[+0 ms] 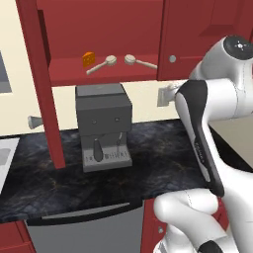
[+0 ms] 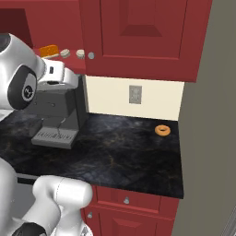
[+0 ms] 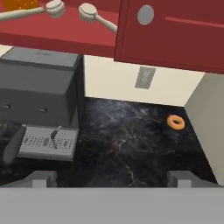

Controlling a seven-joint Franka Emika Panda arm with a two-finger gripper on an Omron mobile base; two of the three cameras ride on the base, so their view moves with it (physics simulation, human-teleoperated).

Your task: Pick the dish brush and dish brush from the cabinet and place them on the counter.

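Note:
Two pale beige dish brushes lie on the red shelf of the open cabinet point(image 1: 99, 29). The left dish brush point(image 1: 105, 63) points its handle down-left; the right dish brush point(image 1: 138, 62) points its handle right. In the hand view the same two dish brushes are at the top left, one point(image 3: 54, 7) beside the other point(image 3: 87, 12). My gripper point(image 3: 111, 179) is open with nothing between its fingertips point(image 3: 39, 178). It hovers over the black counter point(image 1: 148, 163), below and in front of the shelf, apart from both brushes.
A small orange block point(image 1: 88, 59) sits on the shelf left of the brushes. A grey coffee machine point(image 1: 104, 123) stands on the counter under the shelf. The closed cabinet door point(image 3: 175, 30) with its silver knob point(image 3: 145, 15) hangs to the right. An orange donut point(image 2: 162, 130) lies near the right wall.

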